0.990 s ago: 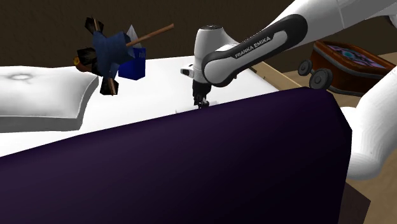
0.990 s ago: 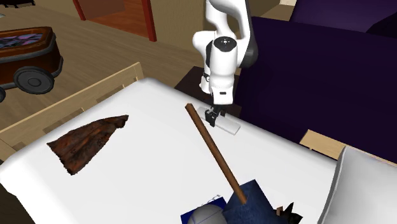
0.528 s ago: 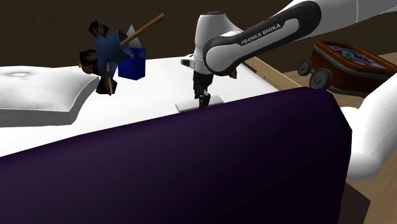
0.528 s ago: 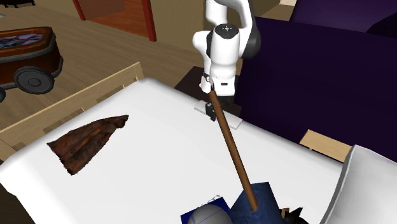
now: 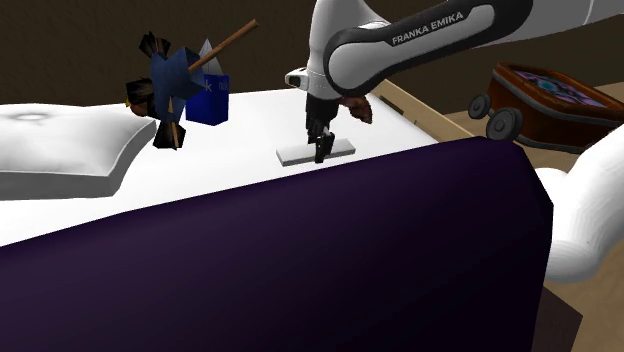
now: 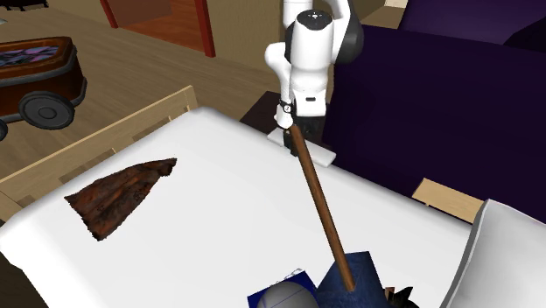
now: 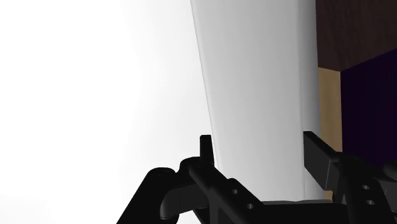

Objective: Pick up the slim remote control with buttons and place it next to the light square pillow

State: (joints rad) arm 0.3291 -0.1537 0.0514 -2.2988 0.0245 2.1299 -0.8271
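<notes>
A home bedroom is showing: a white bed (image 6: pixel 201 201) in a wooden frame (image 6: pixel 105 136) is carrying a pillow (image 5: pixel 60 150), and wood flooring (image 6: pixel 149 66) is lying beyond.

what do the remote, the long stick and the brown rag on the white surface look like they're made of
remote control: plain pale grey, smooth, untextured; the material cannot be told, and no buttons are drawn.
stick: even brown, matte, straight and round; probably wood.
brown rag: mottled dark brown, rough and matte with a ragged edge; perhaps worn leather or coarse cloth.
</notes>
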